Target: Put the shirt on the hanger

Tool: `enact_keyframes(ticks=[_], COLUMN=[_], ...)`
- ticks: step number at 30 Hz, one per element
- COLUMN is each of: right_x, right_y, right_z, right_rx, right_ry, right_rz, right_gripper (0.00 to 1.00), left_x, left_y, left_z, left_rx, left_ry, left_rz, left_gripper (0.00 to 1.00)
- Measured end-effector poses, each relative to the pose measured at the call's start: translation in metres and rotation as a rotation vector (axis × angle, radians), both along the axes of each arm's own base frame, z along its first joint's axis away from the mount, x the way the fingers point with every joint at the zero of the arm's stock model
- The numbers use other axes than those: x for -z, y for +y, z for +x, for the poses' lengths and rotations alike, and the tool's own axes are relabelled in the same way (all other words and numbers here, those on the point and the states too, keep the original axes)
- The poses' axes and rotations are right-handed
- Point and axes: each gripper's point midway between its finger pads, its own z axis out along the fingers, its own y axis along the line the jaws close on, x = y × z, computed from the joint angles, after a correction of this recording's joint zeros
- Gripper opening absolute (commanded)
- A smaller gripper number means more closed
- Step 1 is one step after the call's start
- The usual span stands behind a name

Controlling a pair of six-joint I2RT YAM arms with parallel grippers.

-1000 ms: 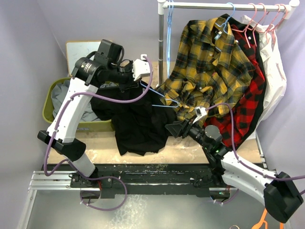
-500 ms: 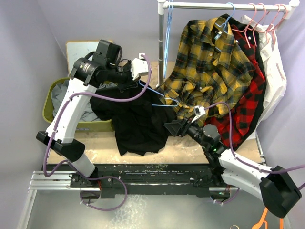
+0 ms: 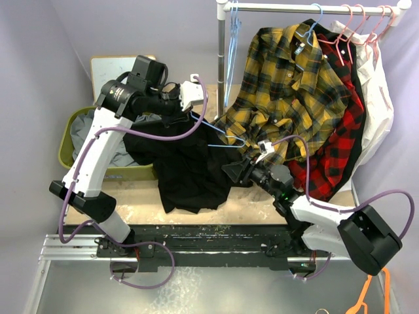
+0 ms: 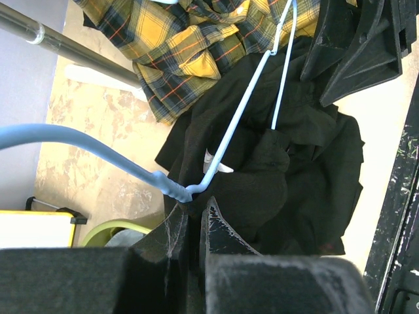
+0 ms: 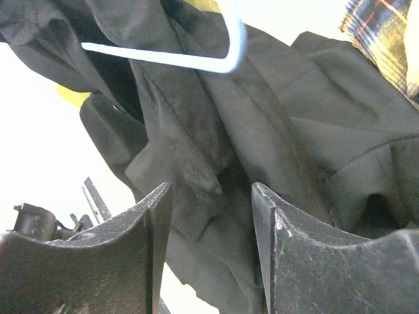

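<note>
A robotics lab's test booth: plain lilac walls (image 3: 39, 39) box in a worn tabletop (image 3: 134, 195). Two cabled robot arms (image 3: 98, 147) bolt to a metal rail (image 3: 65, 250) along the frame's bottom, and a garment rack (image 3: 294, 8) stands upper right.

No readable text, brand, number or sign in any view. White patch (image 4: 221, 167) on the shirt (image 4: 308, 170), lower centre of left wrist view: too small, nothing legible.
</note>
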Motion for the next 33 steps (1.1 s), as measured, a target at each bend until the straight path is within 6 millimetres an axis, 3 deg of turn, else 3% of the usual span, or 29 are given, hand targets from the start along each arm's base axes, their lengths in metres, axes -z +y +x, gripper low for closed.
enact_keyframes(ticks=[3,10,21,28,33], right_x=[-0.008,-0.016,-0.019,-0.044,-0.064], right_y=[0.005,0.011,0.004,-0.043,-0.052], right_z=[0.002,0.004,0.008,0.031,0.033], right_rx=[-0.013,-0.031,0.003,0.144,0.164], right_ry=[-0.019,-0.04,-0.033,-0.088,-0.141], right_rz=[0.017,0.045,0.051,0.057,0.041], right_gripper=[0.43,0.0,0.0,0.0,0.0], left_x=[0.0,0.0,-0.005,-0.014,-0.02], left_y=[0.0,0.0,0.005,0.014,0.021], left_z=[0.0,0.001,0.004,-0.011,-0.023], left_rx=[0.0,-0.001,-0.01,0.039,0.074], left_ry=[0.0,-0.002,-0.037,-0.059,-0.081], left_rz=[0.0,0.0,0.022,0.057,0.077], left_gripper=[0.0,0.0,0.0,0.0,0.0])
